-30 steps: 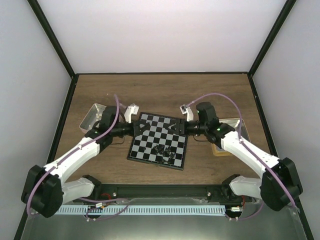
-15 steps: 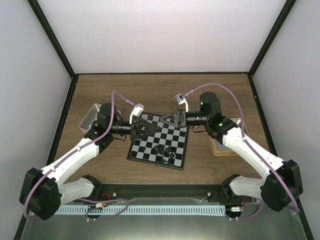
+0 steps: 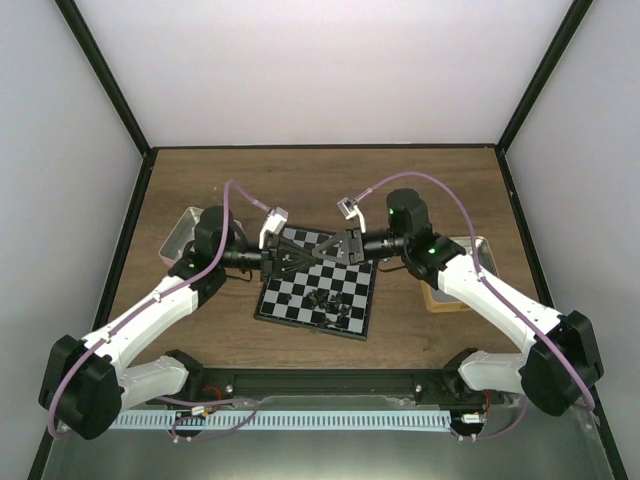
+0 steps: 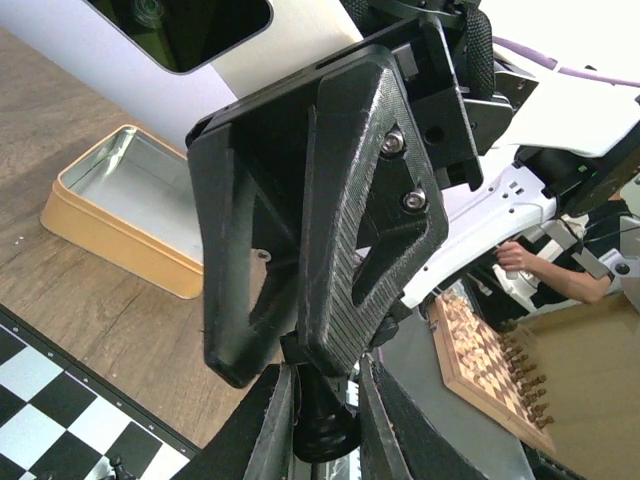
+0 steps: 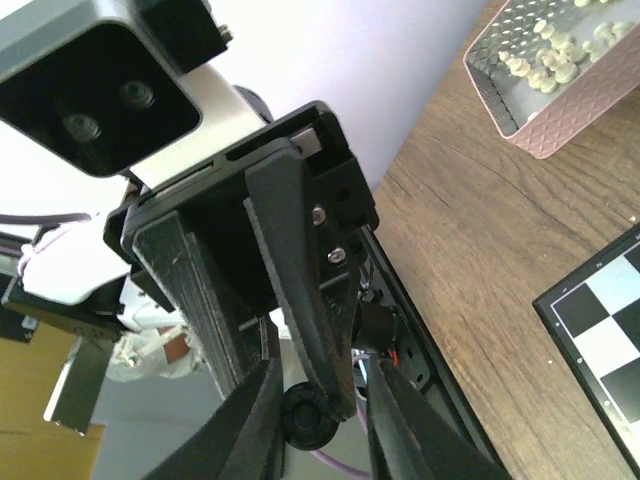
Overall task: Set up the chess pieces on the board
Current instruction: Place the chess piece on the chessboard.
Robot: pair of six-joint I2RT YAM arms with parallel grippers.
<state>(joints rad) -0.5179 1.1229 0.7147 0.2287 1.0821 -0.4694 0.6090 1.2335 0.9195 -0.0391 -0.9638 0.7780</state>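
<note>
Closing in from the right, the right gripper (image 5: 320, 405) has swung across in the last second until its fingertips meet those of the left gripper (image 4: 327, 405). A second ago the two sat apart over opposite sides of the board (image 3: 290, 290). Note that the left jaws are clamped on a black chess piece (image 4: 325, 435), whose type you cannot read from here, and their grip has not altered. The right jaws have narrowed sharply and now flank the same piece, one finger on each side, but you cannot tell whether they bear on it yet. Treat this as a probable hand-over in progress: do not release the left jaws until the right grip is confirmed. The board lies below both sets of jaws, under their meeting point at its far edge. The remaining black pieces (image 3: 328, 300) lie in a loose heap on it, below the jaws and nearer the bases, so almost all of the setting-up is still to do.
</note>
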